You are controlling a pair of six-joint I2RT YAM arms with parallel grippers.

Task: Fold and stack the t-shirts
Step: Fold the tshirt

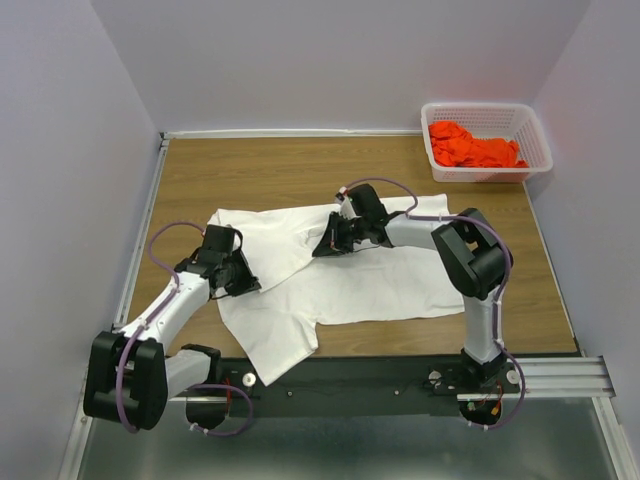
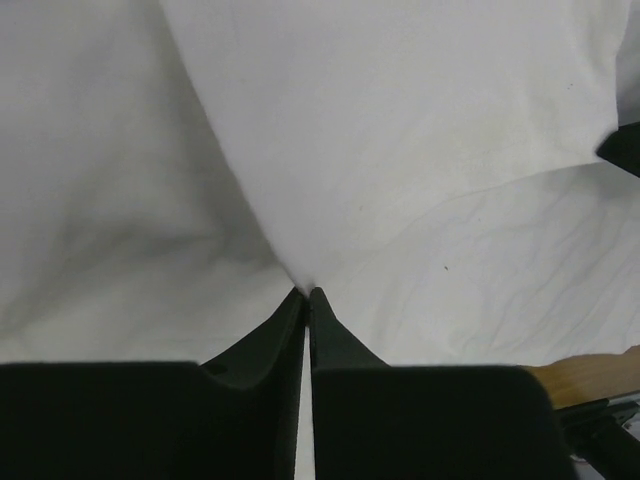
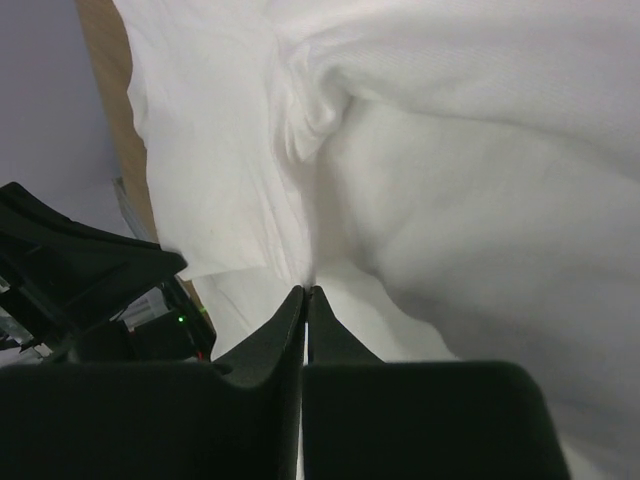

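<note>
Two pinches going: left gripper (image 2: pixel 308 292) and right gripper (image 3: pixel 305 290) both clamped on the white t-shirt (image 1: pixel 380 285), spread well apart from the basket (image 1: pixel 487 173) holding the orange t-shirt (image 1: pixel 470 148). Looks mid-fold; next they'd need to let go and move apart.

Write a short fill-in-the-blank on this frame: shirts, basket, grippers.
1. The orange-red t-shirt lies in the white ____.
2. The white t-shirt lies spread on the wooden ____.
3. The left gripper and the right gripper are both ____ on the white t-shirt.
Missing words: basket; table; shut.
</note>
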